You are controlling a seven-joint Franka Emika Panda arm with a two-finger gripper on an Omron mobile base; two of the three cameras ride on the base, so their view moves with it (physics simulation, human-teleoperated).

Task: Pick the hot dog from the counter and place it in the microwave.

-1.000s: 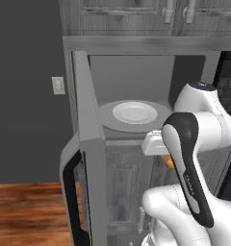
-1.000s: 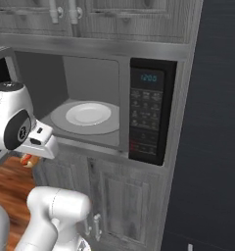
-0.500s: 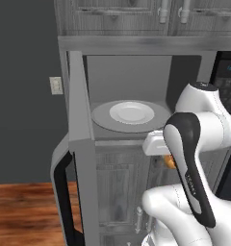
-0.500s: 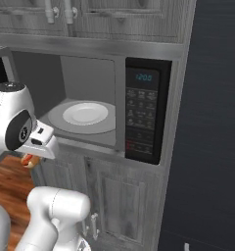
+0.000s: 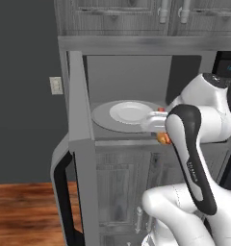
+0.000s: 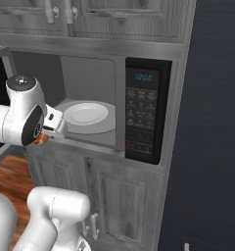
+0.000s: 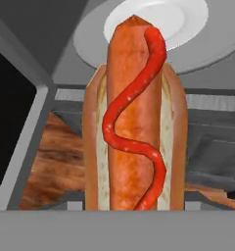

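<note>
Orange-tan hot dog (image 7: 134,122) is clamped in the gripper (image 5: 161,137), probably just outside the microwave (image 6: 139,117) opening; its long axis points straight ahead toward the plate (image 7: 156,19) inside.

You've got the hot dog (image 7: 134,117) standing lengthwise in the hand view, tan bun, orange-brown sausage, a red squiggle down it, tip toward twelve o'clock. The microwave (image 6: 144,117) stands open, door (image 5: 81,144) swung out at nine o'clock, white plate (image 5: 129,112) on the round turntable (image 6: 102,128) inside, keypad at three o'clock.
</note>
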